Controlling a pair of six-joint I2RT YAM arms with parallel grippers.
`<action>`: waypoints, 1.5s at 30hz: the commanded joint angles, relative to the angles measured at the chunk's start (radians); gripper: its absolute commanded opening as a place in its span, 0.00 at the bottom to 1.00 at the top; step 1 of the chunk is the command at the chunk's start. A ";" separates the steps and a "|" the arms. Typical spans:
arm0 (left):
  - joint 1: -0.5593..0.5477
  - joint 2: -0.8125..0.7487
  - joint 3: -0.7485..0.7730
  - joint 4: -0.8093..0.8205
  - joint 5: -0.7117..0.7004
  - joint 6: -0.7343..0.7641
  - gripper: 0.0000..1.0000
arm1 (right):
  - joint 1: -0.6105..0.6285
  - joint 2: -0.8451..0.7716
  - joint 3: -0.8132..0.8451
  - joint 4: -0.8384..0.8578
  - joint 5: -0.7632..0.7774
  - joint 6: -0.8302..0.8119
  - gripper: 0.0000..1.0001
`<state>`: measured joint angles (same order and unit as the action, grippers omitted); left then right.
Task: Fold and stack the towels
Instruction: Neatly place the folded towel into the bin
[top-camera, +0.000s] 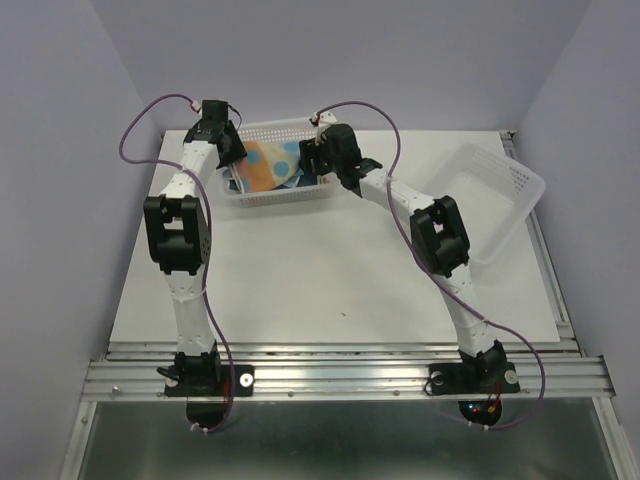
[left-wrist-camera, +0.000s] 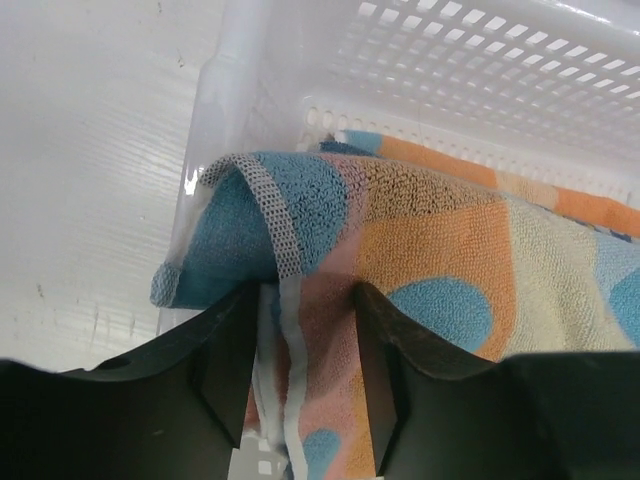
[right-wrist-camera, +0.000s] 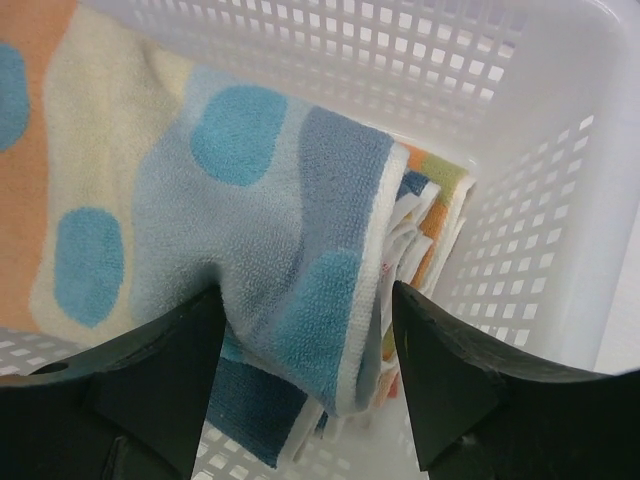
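Note:
A white perforated basket (top-camera: 275, 192) at the back centre holds several towels. On top lies an orange and cream towel with blue dots (top-camera: 268, 165). Under it sit a navy towel (right-wrist-camera: 240, 400) and folded ones with orange and green edges (right-wrist-camera: 430, 215). My left gripper (top-camera: 230, 152) is at the basket's left end, its jaws closing on the dotted towel's white-edged border (left-wrist-camera: 300, 330), which bunches up over the rim. My right gripper (top-camera: 320, 160) is at the right end, open, its fingers (right-wrist-camera: 450, 370) straddling the towel's pale blue corner (right-wrist-camera: 320, 300).
A second white basket (top-camera: 490, 200), with nothing in it, sits tilted at the table's right edge. The white table top (top-camera: 330, 270) lies in front of the baskets. Purple cables loop from both arms. Walls stand close on three sides.

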<state>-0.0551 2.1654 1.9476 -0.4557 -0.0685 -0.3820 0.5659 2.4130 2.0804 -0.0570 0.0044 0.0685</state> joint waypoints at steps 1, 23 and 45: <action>-0.002 -0.023 0.059 0.000 -0.011 0.015 0.49 | 0.005 -0.026 0.030 0.115 -0.035 0.014 0.72; -0.034 -0.435 -0.301 0.308 0.182 0.084 0.00 | 0.005 -0.336 -0.336 0.308 -0.037 0.033 0.01; -0.043 -0.330 -0.273 0.361 0.388 0.061 0.00 | 0.006 -0.477 -0.550 0.387 -0.011 0.013 0.01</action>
<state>-0.0990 1.7386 1.5990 -0.1043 0.3027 -0.3225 0.5659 1.8748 1.4872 0.2977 -0.0246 0.1070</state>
